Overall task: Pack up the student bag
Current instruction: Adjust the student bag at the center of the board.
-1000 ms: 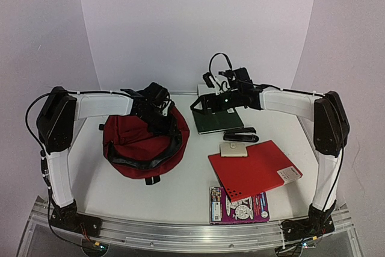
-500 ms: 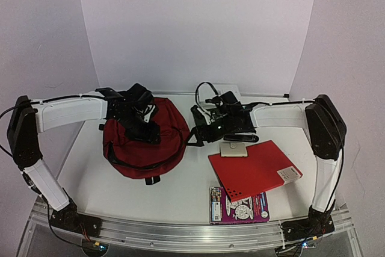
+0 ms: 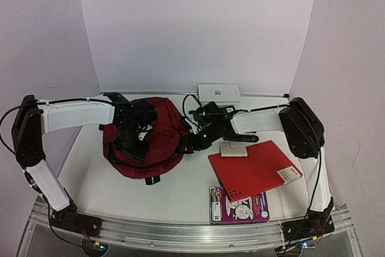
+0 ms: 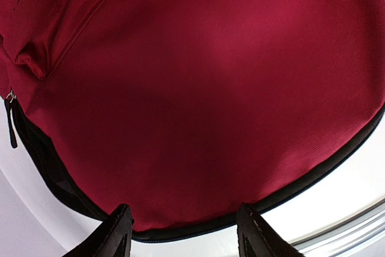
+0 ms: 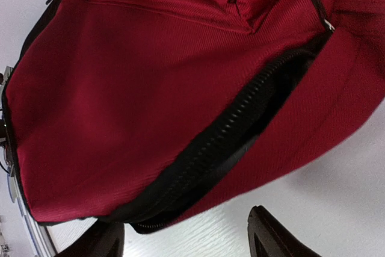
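Bag place: the student bag (image 3: 159,148) lies flat on the table (image 3: 180,191), left of the middle, at about 9 o'clock from the red folder (image 3: 252,170).
Bag handling: I judge it soft and light. The cloth folds and sags, so it gives way under a push and will hardly keep its mouth open alone. It looks neither fragile nor slippery.
Where to hold: probably the black rim of the zipper opening (image 5: 240,139), which gapes on the bag's 3 o'clock side. A pinch of rim should lift better than flat cloth.
Left arm: it reaches in from 9 o'clock, elbow bent, wrist turned down over the bag's middle.
Left hand: the left hand (image 4: 183,221) is released, its fingers (image 4: 120,236) apart, with only red cloth beyond them and nothing grasped.
Right arm: it stretches low from 3 o'clock to the bag's right edge.
Right hand: the right hand (image 5: 183,221) is released too, fingers apart, near the zipper opening, holding nothing.
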`<state>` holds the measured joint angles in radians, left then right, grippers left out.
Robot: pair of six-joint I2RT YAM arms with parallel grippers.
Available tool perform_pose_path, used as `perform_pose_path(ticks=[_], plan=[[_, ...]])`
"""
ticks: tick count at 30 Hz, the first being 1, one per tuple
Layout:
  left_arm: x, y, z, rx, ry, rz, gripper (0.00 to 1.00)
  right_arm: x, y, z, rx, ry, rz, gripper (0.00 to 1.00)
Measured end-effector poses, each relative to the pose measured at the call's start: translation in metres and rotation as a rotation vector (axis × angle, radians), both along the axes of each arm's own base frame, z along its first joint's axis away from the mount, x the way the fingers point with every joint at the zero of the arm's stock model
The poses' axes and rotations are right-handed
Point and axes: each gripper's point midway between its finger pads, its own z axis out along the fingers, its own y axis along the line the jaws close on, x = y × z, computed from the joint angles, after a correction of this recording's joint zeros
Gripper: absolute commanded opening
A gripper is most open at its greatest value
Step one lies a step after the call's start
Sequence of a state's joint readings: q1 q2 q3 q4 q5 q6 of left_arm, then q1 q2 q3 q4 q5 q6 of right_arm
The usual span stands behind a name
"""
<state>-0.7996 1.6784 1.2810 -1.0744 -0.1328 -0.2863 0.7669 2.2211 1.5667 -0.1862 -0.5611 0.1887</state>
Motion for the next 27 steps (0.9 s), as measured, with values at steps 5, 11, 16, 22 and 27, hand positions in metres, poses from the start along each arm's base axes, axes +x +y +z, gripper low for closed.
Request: perform_pose_path(ticks=[5, 11, 16, 22, 27], plan=[[-0.009, 0.014, -0.009, 0.071, 0.023, -0.051, 0.57, 0.025, 0.006, 0.0, -0.007, -0.047, -0.039, 0.54], [-0.008, 0.019, -0.013, 0.113, 0.017, -0.107, 0.53, 0.055, -0.003, 0.007, -0.002, -0.087, -0.098, 0.54], [-0.005, 0.022, -0.032, 0.174, 0.05, -0.142, 0.45, 0.065, -0.01, 0.009, -0.004, -0.097, -0.122, 0.54], [-0.003, 0.023, -0.05, 0.219, 0.075, -0.176, 0.2, 0.065, -0.009, 0.007, -0.006, -0.098, -0.121, 0.55], [0.0, 0.016, -0.05, 0.194, 0.063, -0.19, 0.0, 0.065, -0.009, 0.006, -0.008, -0.096, -0.12, 0.58]])
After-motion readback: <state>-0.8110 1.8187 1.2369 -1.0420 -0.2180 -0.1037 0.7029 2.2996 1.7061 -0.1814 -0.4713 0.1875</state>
